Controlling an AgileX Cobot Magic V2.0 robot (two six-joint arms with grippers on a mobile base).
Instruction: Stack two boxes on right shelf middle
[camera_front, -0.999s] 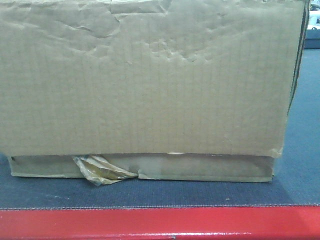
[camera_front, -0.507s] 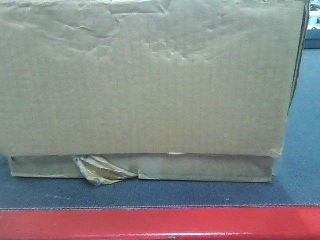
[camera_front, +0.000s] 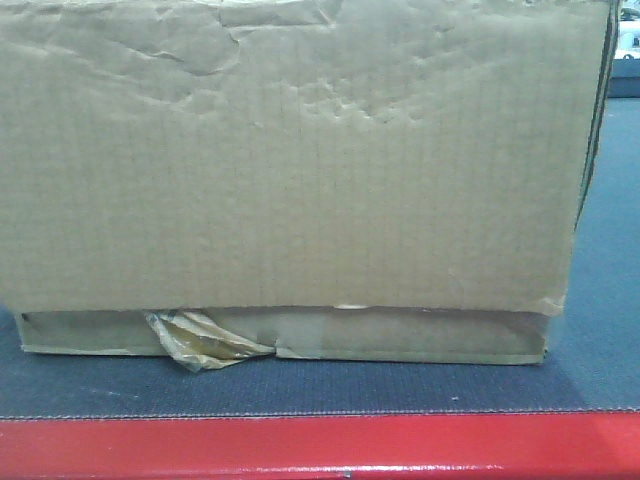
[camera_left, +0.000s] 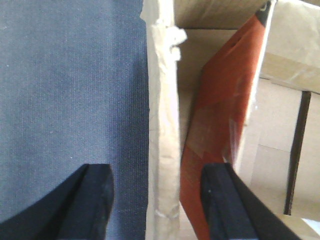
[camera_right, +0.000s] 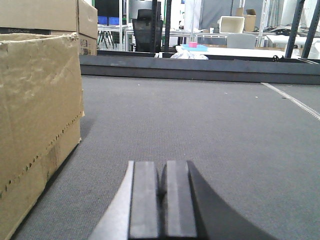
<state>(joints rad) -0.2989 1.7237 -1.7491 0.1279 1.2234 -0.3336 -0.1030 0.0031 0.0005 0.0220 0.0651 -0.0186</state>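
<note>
A large dented brown cardboard box (camera_front: 300, 170) fills the front view, with a crumpled scrap of yellowish tape (camera_front: 205, 342) at its bottom edge. My left gripper (camera_left: 156, 172) is open and straddles the box's upright wall (camera_left: 162, 125). One finger is outside over the grey mat, the other inside beside a red-orange panel (camera_left: 220, 100). My right gripper (camera_right: 162, 167) is shut and empty, low over the mat, to the right of the box (camera_right: 35, 110). A second brown box (camera_right: 50, 15) shows behind it. The steel shelf is out of view.
The box sits on a grey carpeted surface (camera_right: 200, 115) with a red front edge (camera_front: 320, 445). A dark raised rail (camera_right: 200, 70) bounds the far side. Beyond it stand a black chair (camera_right: 145, 30), tables and bins.
</note>
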